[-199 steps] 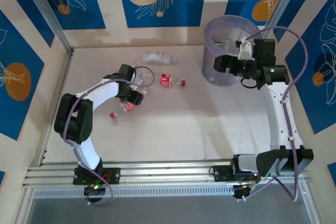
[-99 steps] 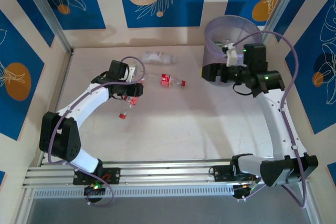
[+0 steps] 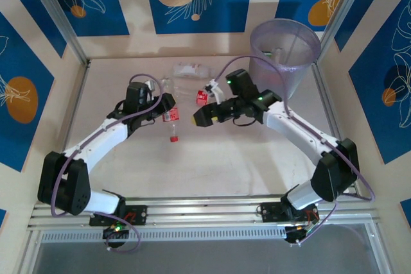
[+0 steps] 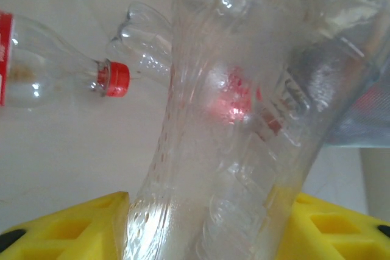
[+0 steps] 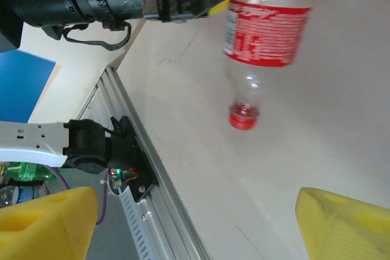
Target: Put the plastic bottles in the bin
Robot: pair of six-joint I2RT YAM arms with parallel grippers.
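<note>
My left gripper (image 3: 168, 108) is shut on a clear plastic bottle (image 3: 171, 120) with a red label. The bottle hangs cap-down above the table, left of centre. In the left wrist view the bottle (image 4: 244, 120) sits between the yellow pads (image 4: 73, 229). My right gripper (image 3: 200, 118) stands open just to its right, and nothing is between its yellow fingers (image 5: 49, 223); that view shows the hanging bottle (image 5: 265, 28). A second red-labelled bottle (image 3: 203, 97) lies behind the right gripper. A whitish-labelled one (image 3: 190, 70) lies farther back. The pale-purple bin (image 3: 286, 49) stands at the back right.
The aluminium rail (image 3: 205, 213) with both arm bases runs along the near edge. Patterned walls close the back and sides. In the left wrist view a lying bottle (image 4: 36, 59) with a red cap and another clear bottle's base (image 4: 143, 35) rest on the table.
My left arm has raised the bottle and turned it. My right arm has swung away from the bin, leftward, to beside the held bottle.
</note>
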